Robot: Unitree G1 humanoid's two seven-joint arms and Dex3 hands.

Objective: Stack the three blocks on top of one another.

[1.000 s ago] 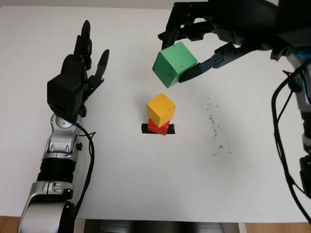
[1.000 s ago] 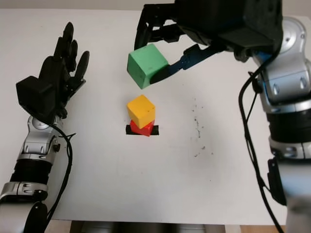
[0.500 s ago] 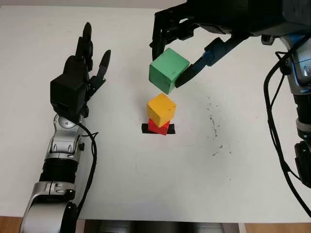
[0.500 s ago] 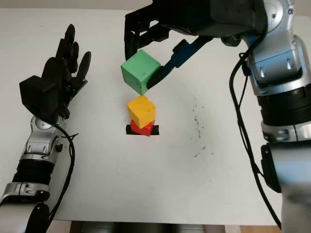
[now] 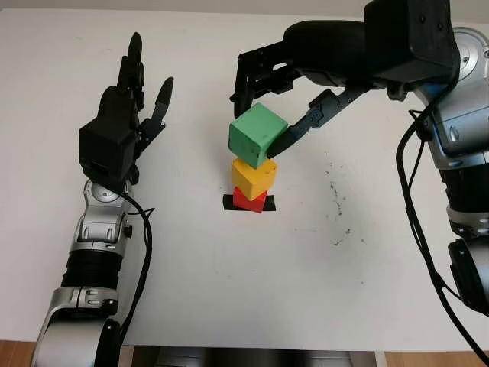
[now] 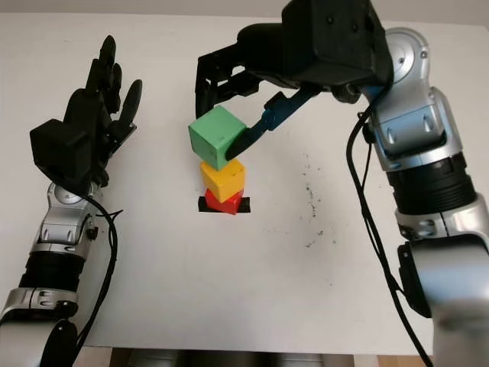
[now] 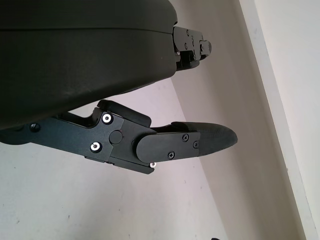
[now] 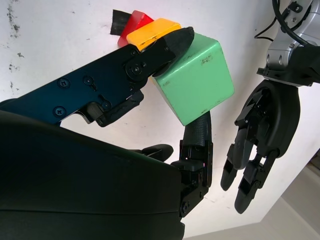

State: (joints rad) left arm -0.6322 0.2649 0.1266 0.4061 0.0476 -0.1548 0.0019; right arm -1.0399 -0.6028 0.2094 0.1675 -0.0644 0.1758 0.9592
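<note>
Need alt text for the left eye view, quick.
The right hand holds a green block at the top of a yellow block stacked on a red block. The left hand, open, is raised off to the side.

A flat white matte tabletop stretches beneath and ahead of my fingers, evenly lit. Small dark speckles mark it to the right of my right fingertips. A strip of brown wooden floor shows behind my wrists.
</note>
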